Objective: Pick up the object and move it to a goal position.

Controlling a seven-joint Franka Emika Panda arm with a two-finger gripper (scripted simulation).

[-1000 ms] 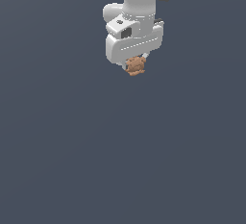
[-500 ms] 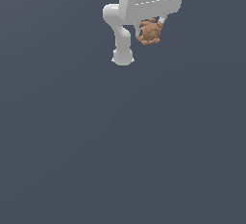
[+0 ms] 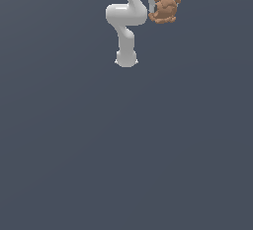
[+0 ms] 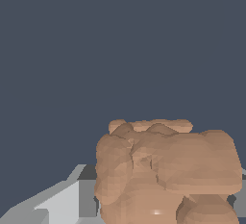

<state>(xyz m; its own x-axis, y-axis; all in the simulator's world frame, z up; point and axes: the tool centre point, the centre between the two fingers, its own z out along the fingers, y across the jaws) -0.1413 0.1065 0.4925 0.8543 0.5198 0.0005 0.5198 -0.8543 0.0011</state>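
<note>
Background: uniform slate-grey ground [image 3: 123, 150], flat and unmarked, filling both views; no edge, corner or seam of any table or floor could be made out, so nothing could be placed against them.

Item 1, exterior view: white robot arm [image 3: 123, 24], entering at the upper margin, bent in an S-shape with a rounded end cap at its lowest visible point. Its broad upper body was cut off by the frame.

Item 2, exterior view: pincer [image 3: 164, 1], pale fingers [image 3: 150, 3] showing on either side of the load, closed upon it.

Item 3: the object [image 3: 164, 9], a small brown-orange lump with a bumpy, mottled surface, held between the pincer's fingers, lifted clear of the grey ground, towards the exterior view's right of the arm's bend.

Exterior view only: the arm's whole curve and the object's small size against it.

Wrist view only: the object [image 4: 166, 170] seen close, large in the frame, its surface faceted and knobbly, with stacked rounded lobes; grey-and-white finger parts [image 4: 67, 201] beside it, pressed against its flank. Nothing but plain grey ground lay beyond.
</note>
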